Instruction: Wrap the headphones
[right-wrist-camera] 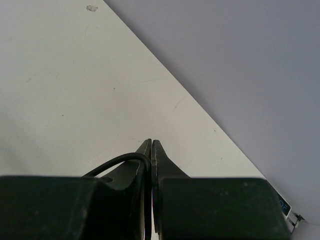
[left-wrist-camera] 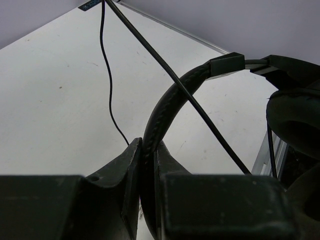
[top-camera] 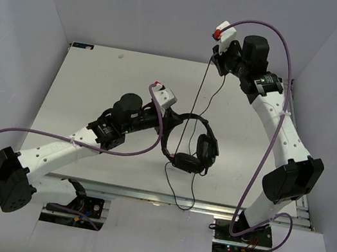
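Observation:
The black headphones [top-camera: 192, 144] hang above the middle of the white table [top-camera: 97, 87]. My left gripper [top-camera: 171, 118] is shut on the headband; in the left wrist view the headband [left-wrist-camera: 165, 107] rises from between my fingers [left-wrist-camera: 131, 160] toward an ear cup [left-wrist-camera: 295, 115]. My right gripper [top-camera: 214, 57] is raised at the back and shut on the thin black cable [top-camera: 197, 98], which runs down in two strands to the headphones. In the right wrist view the cable [right-wrist-camera: 117, 162] loops into my closed fingers. More cable [top-camera: 178, 190] trails over the front edge.
Thick purple robot cables [top-camera: 284, 61] arc over both arms. The table's back edge [right-wrist-camera: 200, 115] meets the grey wall close behind my right gripper. A metal rail [top-camera: 143, 195] runs along the front edge.

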